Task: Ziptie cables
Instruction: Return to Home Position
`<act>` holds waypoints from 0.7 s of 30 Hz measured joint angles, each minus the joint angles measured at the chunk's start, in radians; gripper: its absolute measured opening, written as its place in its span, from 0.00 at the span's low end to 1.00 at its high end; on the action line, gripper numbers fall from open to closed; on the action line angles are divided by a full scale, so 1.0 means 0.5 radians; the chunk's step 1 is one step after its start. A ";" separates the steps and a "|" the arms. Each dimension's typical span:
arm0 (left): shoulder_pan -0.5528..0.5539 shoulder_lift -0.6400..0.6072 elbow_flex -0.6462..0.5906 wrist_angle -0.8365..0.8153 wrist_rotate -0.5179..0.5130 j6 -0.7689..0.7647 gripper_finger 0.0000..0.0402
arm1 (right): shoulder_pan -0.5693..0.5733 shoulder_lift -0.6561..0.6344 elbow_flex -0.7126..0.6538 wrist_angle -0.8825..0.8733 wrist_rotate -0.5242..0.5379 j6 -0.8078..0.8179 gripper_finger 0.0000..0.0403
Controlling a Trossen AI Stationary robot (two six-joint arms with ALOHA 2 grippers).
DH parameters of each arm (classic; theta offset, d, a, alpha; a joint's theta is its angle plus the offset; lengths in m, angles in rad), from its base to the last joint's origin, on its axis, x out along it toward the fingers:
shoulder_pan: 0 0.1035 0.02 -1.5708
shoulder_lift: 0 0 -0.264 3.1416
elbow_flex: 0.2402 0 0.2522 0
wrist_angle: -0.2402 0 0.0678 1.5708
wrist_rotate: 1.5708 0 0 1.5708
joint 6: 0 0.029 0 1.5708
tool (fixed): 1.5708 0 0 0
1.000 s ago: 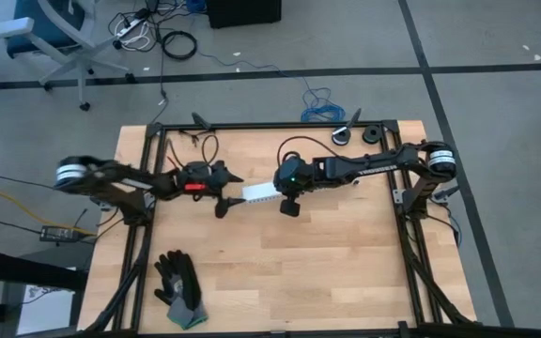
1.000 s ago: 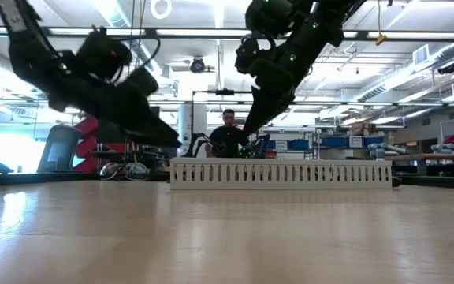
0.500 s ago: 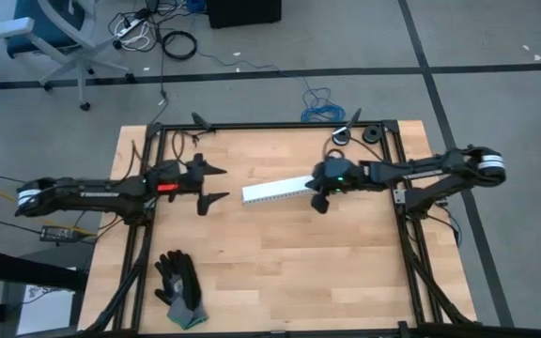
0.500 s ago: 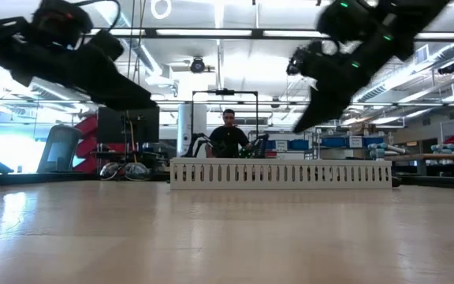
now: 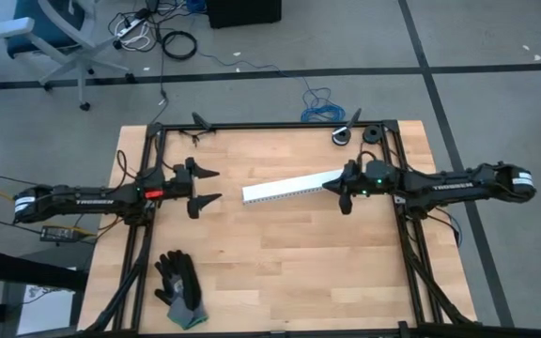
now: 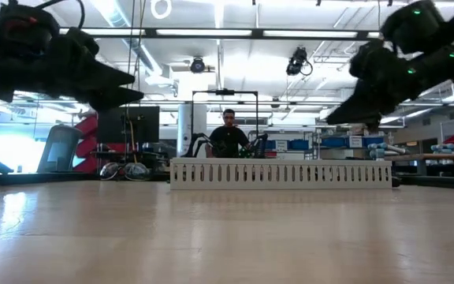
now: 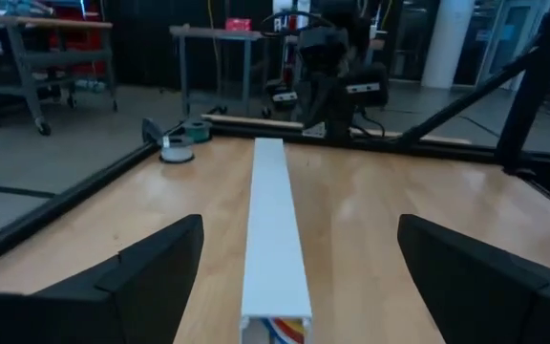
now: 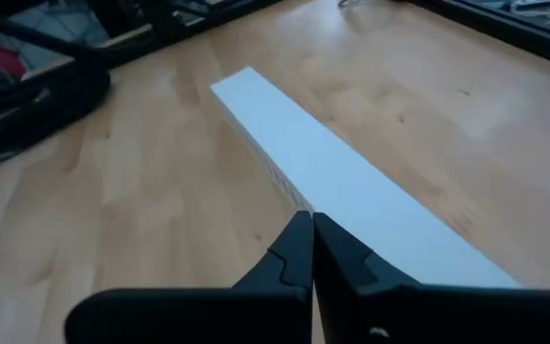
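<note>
- Nearest the front edge of the pale wooden counter (image 5: 280, 272) lies a pair of dark grey work gloves (image 5: 178, 289), well clear of both arms and seemingly no part of the job
- Further in, the left tool (image 5: 219, 185) hangs above the counter off the duct's left end, apart from it, its two dark fingers spread wide and holding nothing
- The left arm lies low and stretched out towards its own side, which I take for a resting pose rather than a reach
- Between the two tools, a long white plastic cable duct (image 5: 289, 188) lies slantwise on the middle of the counter, its flat cover on and its slotted side wall showing in the low view
- The thin coloured cables (image 7: 277, 331) are inside this duct, and only a glimpse of red and orange shows at its open end facing the left tool, so the cover is doing its work of keeping them in
- The ziptie shows in no view, so I cannot tell whether the wires are bound
- The right tool (image 8: 308, 239) hovers over the duct's right-hand part without touching it, fingers pressed together and empty
- With both tools carrying nothing, the work looks finished
- At the far rim sit two small dark rolls (image 5: 372, 134), a blue wire coil (image 5: 319, 103) lies on the floor beyond, and a person (image 6: 228, 134) stands behind the counter
</note>
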 joint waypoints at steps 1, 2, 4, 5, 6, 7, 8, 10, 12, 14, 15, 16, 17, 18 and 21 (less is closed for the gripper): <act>0.000 -0.011 -0.026 0.019 0.000 -0.015 0.90 | -0.009 -0.050 -0.036 -0.003 0.001 0.010 0.00; 0.000 -0.020 -0.034 0.020 -0.006 -0.039 0.90 | -0.020 -0.099 -0.067 -0.002 0.000 0.028 0.00; 0.000 -0.066 -0.034 -0.001 -0.041 -0.042 0.90 | -0.040 -0.194 -0.132 -0.011 -0.004 0.058 0.00; 0.000 -0.093 -0.034 -0.018 -0.063 -0.042 0.90 | -0.047 -0.243 -0.162 -0.006 -0.004 0.072 0.00; 0.000 -0.119 -0.034 -0.038 -0.080 -0.042 0.90 | -0.056 -0.286 -0.194 -0.006 -0.005 0.079 0.00; 0.000 -0.142 -0.034 -0.049 -0.108 -0.040 0.90 | -0.064 -0.323 -0.220 -0.010 -0.004 0.089 0.00; 0.000 -0.176 -0.034 -0.105 -0.139 -0.041 0.90 | -0.073 -0.362 -0.243 -0.018 -0.006 0.097 0.00; 0.001 -0.264 -0.034 -0.235 -0.188 -0.042 0.90 | -0.084 -0.444 -0.281 -0.064 -0.004 0.100 0.00; 0.000 -0.377 -0.034 -0.403 -0.226 -0.048 0.90 | -0.095 -0.534 -0.309 -0.138 -0.004 0.114 0.00; -0.003 -0.513 -0.034 -0.544 -0.229 -0.053 0.90 | -0.101 -0.634 -0.326 -0.251 -0.004 0.127 0.00; -0.003 -0.586 -0.034 -0.596 -0.233 -0.054 0.90 | -0.101 -0.692 -0.330 -0.311 -0.002 0.142 0.00; -0.004 -0.662 -0.034 -0.651 -0.237 -0.050 0.90 | -0.101 -0.754 -0.332 -0.373 0.002 0.151 0.00; -0.004 -0.744 -0.034 -0.714 -0.248 -0.045 0.90 | -0.101 -0.812 -0.332 -0.423 0.002 0.152 0.00; -0.003 -0.824 -0.035 -0.780 -0.263 -0.037 0.90 | -0.101 -0.877 -0.332 -0.474 0.002 0.153 0.00; -0.003 -1.093 -0.035 -1.025 -0.297 -0.025 0.90 | -0.101 -1.080 -0.334 -0.598 0.002 0.152 0.00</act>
